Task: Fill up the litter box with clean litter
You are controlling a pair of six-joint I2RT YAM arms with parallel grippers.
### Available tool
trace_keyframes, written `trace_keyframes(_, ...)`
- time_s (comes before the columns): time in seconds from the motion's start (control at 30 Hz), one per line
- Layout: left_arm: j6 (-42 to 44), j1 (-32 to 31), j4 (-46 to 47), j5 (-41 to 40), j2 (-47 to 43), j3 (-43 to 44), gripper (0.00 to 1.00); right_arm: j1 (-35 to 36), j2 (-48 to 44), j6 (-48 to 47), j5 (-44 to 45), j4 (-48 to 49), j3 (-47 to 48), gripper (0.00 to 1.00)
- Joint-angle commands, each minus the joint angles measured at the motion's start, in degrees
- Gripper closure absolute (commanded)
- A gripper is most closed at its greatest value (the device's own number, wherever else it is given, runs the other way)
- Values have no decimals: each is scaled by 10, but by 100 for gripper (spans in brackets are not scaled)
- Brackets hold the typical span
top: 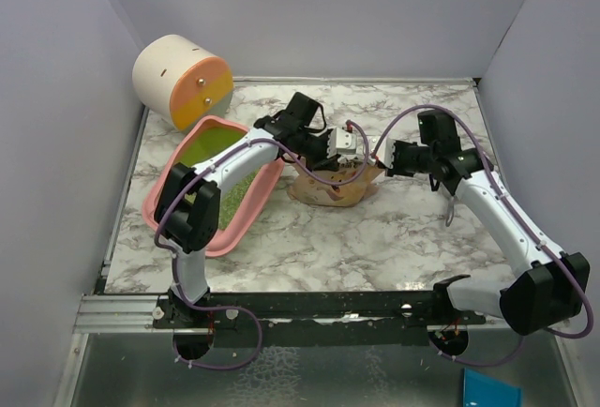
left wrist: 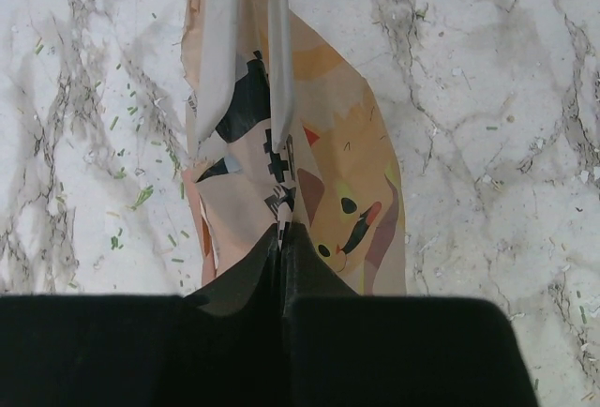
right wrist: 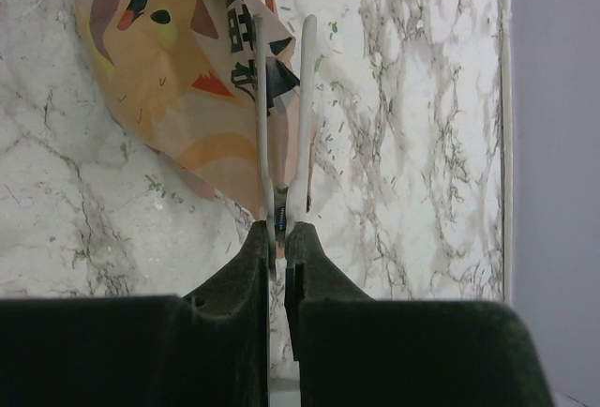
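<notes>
Leftmost, a cream-and-orange cylinder (top: 183, 79) sits in the far corner. Just in front of it the pink litter box (top: 161, 203) lies at the left side of the surface (top: 375, 238), partly under the left arm (top: 234, 158). Its green inside shows, though from above I cannot tell bare bottom from granules. The only clean litter (left wrist: 141, 197) plainly seen is stray green flecks on the marble.

Toward the middle, the left jaws are pressed together on one edge of the tan paper bag (top: 330, 187), the paper pinched flat between them. Further right, the right jaws are likewise closed on the bag's opposite edge. Holding it by both sides probably keeps the mouth under control, so the bag can be lifted and tipped toward the box, which lies near it.

Printed on the bag are a cartoon animal's face and blocky black characters, too creased to read.
</notes>
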Motion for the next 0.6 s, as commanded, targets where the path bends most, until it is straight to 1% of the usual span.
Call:
trace_keyframes(0.0, 4, -7, 11, -24, -33, -15, 100, 8, 1, -6, -4, -2, 14, 99)
trace_keyframes(0.3, -4, -27, 16, -40, -47, 6, 100, 27, 6, -21, 12, -2, 8, 99)
trace_keyframes(0.47, 8, -43, -1, -50, -54, 16, 100, 35, 7, -28, 23, 26, -16, 99)
trace_keyframes(0.57, 13, -49, -1, -57, -64, 10, 100, 37, 10, -30, 12, 45, -32, 99)
